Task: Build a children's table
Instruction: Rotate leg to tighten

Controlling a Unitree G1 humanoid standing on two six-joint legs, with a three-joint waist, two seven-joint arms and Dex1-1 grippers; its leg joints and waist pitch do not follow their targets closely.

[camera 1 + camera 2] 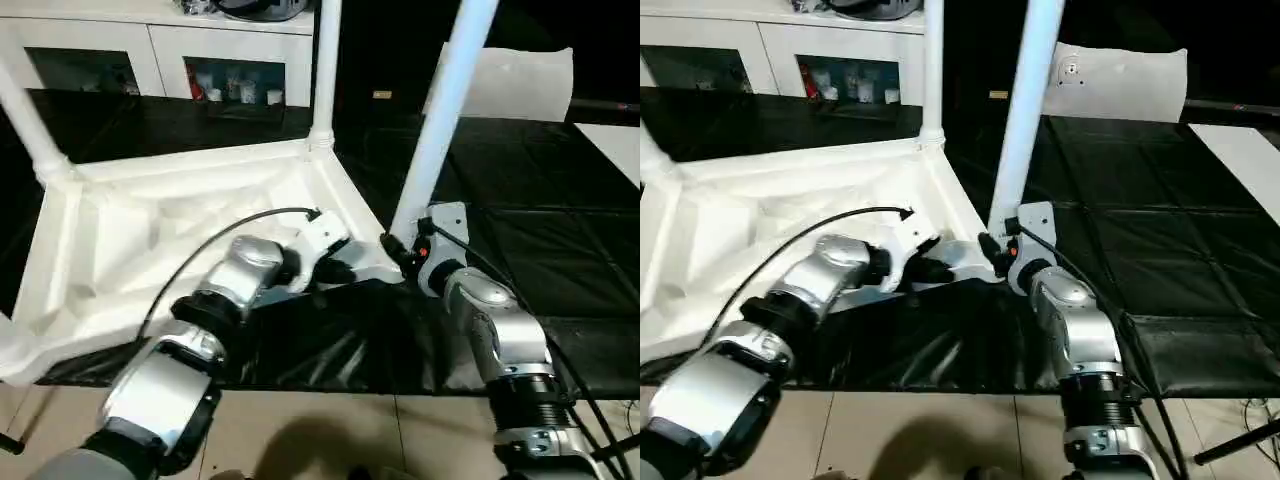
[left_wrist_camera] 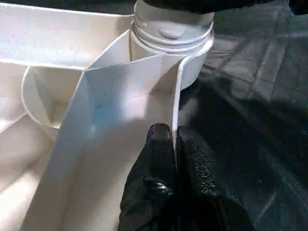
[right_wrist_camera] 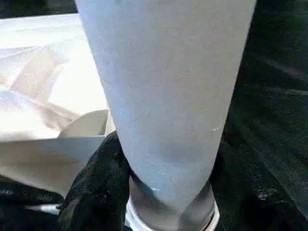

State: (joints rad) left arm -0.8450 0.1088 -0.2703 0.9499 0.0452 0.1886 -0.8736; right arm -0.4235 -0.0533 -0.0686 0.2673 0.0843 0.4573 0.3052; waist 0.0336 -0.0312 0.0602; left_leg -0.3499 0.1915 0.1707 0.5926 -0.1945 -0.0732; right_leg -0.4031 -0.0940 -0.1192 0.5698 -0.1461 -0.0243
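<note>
Fingers (image 2: 166,159) pinch tabletop (image 1: 150,230) rim beside leg (image 1: 440,120).

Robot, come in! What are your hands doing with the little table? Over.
Left gripper shut on tabletop rim. Right gripper clamped on leg near its corner socket. Tabletop upside down on black mat. Nothing in the way.

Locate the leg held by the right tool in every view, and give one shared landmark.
Left eye: leg right of centre, rising from the near corner.
Right eye: leg just right of centre.
Left wrist: its base in the socket.
Right wrist: leg across the middle.
Landmark: tabletop rim, pinched by the left tool.
</note>
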